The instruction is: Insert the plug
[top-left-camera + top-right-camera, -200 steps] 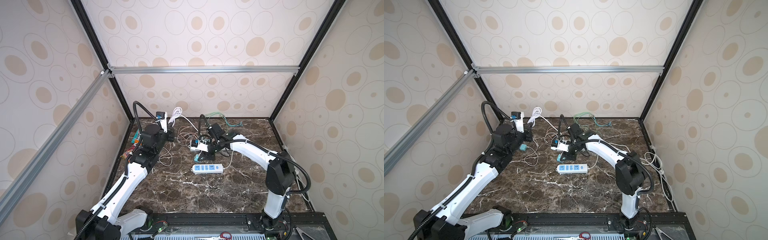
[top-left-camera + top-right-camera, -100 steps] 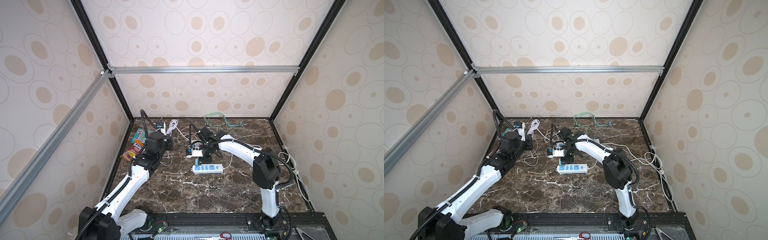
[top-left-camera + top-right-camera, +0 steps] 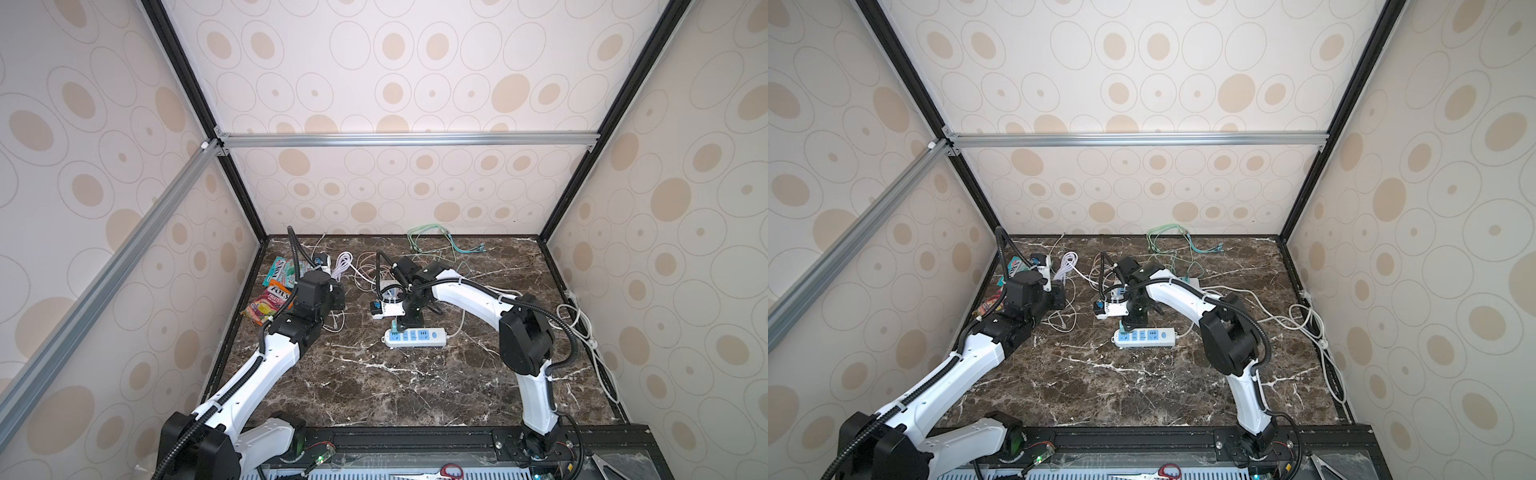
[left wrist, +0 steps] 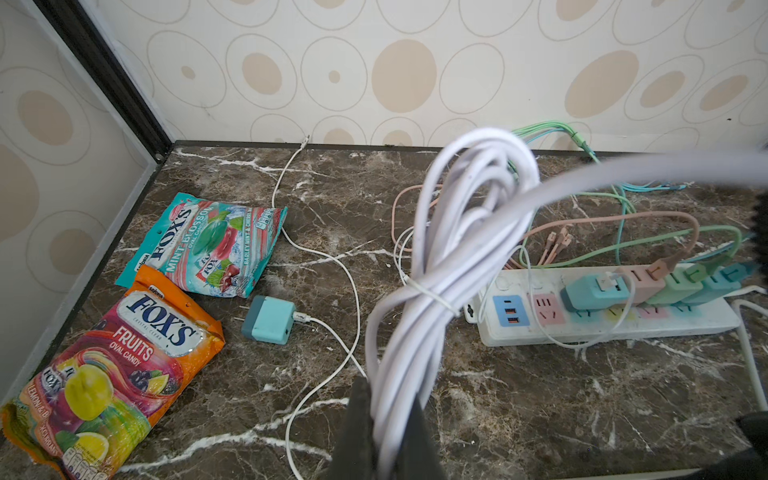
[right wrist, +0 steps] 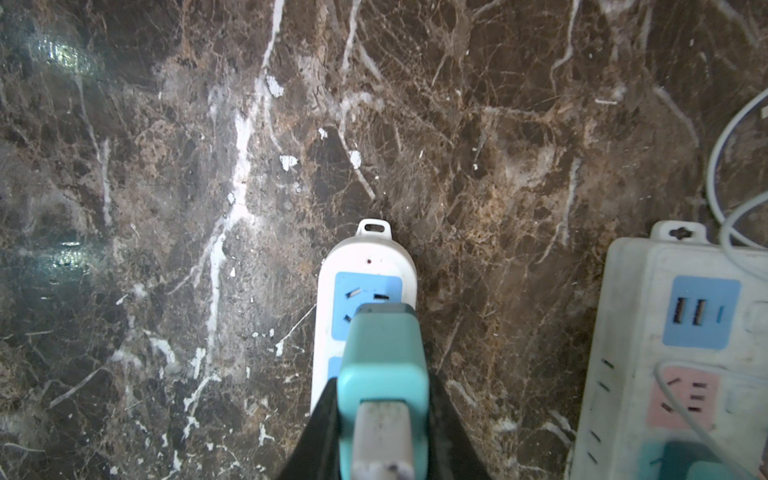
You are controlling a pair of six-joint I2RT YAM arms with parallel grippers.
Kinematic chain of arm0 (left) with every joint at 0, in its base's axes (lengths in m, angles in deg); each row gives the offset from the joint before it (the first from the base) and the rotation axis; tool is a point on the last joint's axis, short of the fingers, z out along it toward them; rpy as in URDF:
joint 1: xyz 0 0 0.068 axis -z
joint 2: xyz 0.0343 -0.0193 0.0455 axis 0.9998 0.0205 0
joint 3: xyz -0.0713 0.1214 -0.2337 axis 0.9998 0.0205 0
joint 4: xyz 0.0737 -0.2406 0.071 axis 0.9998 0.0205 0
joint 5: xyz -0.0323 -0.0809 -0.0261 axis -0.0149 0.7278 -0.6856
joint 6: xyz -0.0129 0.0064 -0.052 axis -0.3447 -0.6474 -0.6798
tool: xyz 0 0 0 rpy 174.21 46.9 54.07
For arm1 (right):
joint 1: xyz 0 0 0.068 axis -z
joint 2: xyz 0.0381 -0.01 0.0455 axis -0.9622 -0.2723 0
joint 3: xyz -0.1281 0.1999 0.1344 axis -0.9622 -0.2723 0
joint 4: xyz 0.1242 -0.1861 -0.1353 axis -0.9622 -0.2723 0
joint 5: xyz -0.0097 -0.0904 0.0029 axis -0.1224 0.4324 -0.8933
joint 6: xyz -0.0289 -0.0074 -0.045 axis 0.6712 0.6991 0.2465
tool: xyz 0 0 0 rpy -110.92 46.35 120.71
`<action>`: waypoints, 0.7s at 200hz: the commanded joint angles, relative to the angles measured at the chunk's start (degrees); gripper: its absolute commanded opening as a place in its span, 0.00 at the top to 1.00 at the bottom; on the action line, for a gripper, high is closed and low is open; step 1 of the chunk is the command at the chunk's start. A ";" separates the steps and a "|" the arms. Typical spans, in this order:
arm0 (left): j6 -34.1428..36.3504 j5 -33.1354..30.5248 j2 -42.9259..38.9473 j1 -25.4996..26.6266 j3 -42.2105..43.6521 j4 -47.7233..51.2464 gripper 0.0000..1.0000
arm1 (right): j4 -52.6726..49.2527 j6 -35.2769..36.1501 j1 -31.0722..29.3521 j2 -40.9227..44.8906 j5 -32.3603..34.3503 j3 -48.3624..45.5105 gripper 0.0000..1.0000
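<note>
As the right end effector [image 5: 383, 390] pinches one plug [image 5: 382, 332], the left end effector [image 4: 386, 419] clamps one cable bundle [image 4: 457, 232] (tied).

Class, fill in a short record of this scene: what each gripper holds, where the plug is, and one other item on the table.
Right gripper: shut on teal square plug
Plug position: over the end blue socket of the small white power strip; prongs hidden
Left gripper: shut on tied white cable bundle
Nearby: orange candy bag
</note>
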 commanded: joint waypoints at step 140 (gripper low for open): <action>-0.85 -3.16 -0.92 -0.17 -0.92 2.18 1.00 | 1.21 0.57 -1.37 0.10 -4.99 1.37 1.00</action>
